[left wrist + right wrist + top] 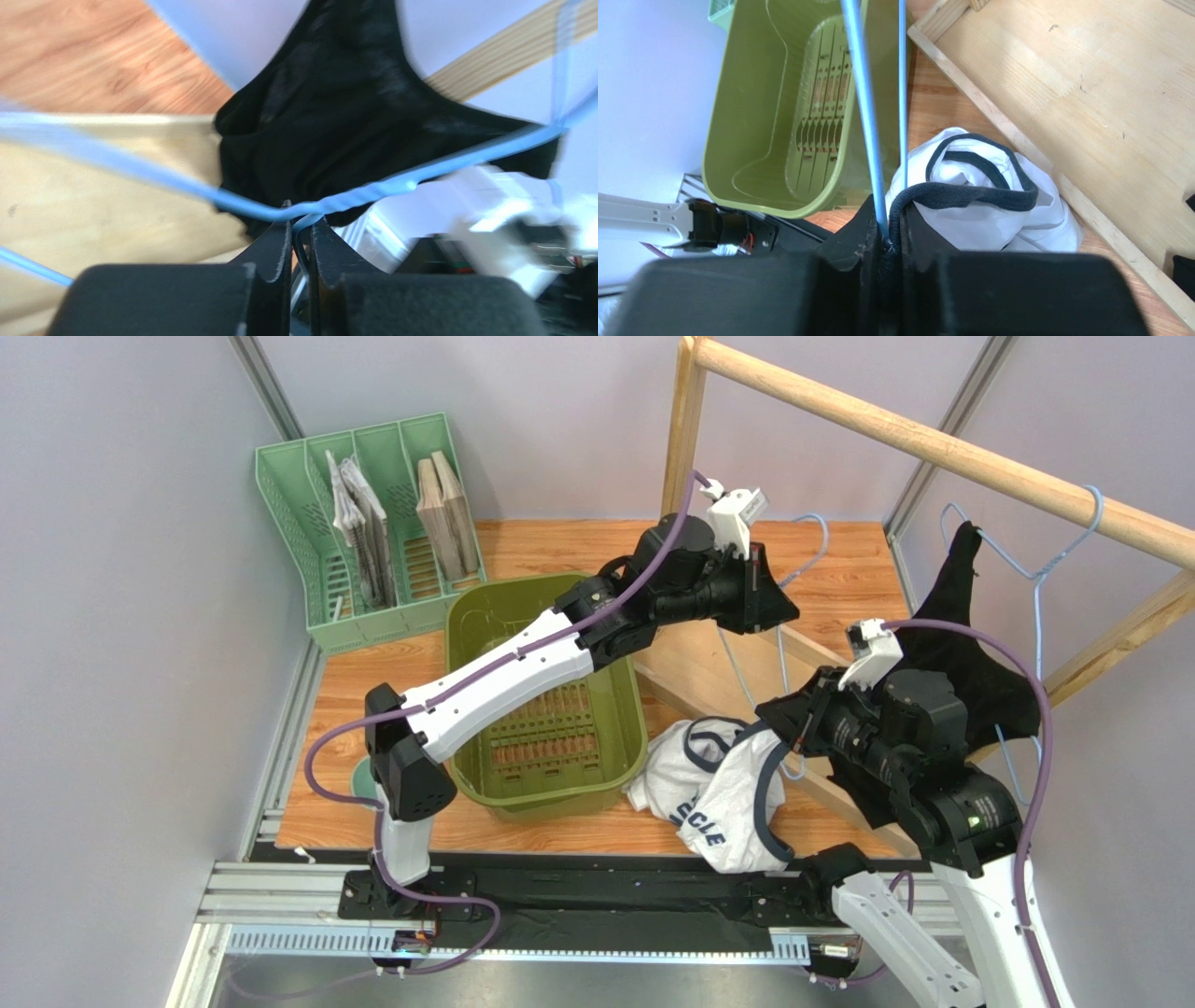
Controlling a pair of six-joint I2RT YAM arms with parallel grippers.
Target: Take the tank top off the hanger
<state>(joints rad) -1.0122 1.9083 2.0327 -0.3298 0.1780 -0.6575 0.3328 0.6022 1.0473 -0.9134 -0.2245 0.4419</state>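
The white tank top point(709, 791) with navy trim lies bunched on the table beside the basket, one strap still up on the blue wire hanger point(739, 679). My left gripper point(780, 591) is shut on the hanger's twisted neck point(365, 192) and holds it up over the wooden base. My right gripper point(780, 732) is lower, shut on the tank top's navy strap point(976, 196), with the hanger's blue wire point(868, 126) pinched beside it. In the right wrist view, the white cloth point(997, 217) hangs just past my fingertips point(870, 224).
A green basket point(547, 703) stands left of the tank top. A green file rack point(368, 525) with papers is at the back left. A wooden rail point(912, 441) carries a second blue hanger with a black garment point(982, 637). The wooden base board point(701, 672) lies below.
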